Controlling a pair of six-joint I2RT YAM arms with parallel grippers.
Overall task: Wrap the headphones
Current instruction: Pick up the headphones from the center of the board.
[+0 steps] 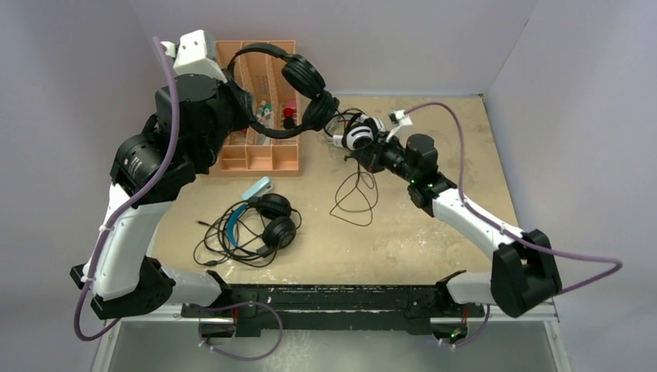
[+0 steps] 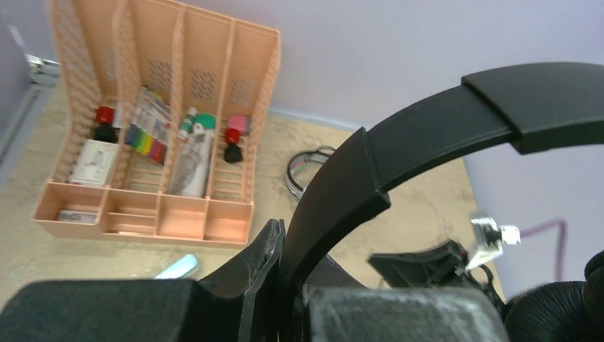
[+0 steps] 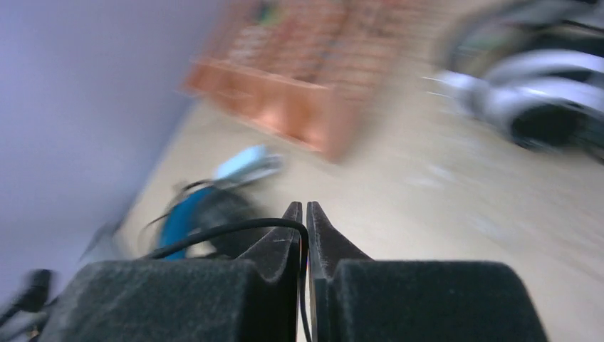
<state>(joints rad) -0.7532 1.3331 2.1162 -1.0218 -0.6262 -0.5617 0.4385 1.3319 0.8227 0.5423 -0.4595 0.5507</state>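
Observation:
My left gripper (image 1: 246, 110) is shut on the headband of the slim all-black headphones (image 1: 298, 85) and holds them raised over the organiser. The band (image 2: 427, 121) is pinched between my left fingers (image 2: 271, 249). My right gripper (image 1: 364, 159) is shut on a thin black cable (image 3: 214, 234), and a loop of it (image 1: 356, 198) hangs down to the table. The white-and-black headphones (image 1: 358, 133) sit just beyond my right gripper and are blurred in the right wrist view (image 3: 541, 100). The blue-banded headphones (image 1: 259, 221) lie on the table at the front left with their cable tangled around them.
An orange desk organiser (image 1: 259, 151) with pens and small items stands at the back left; it also shows in the left wrist view (image 2: 142, 214). A light-blue object (image 1: 257, 188) lies just in front of it. Walls close off the back and both sides.

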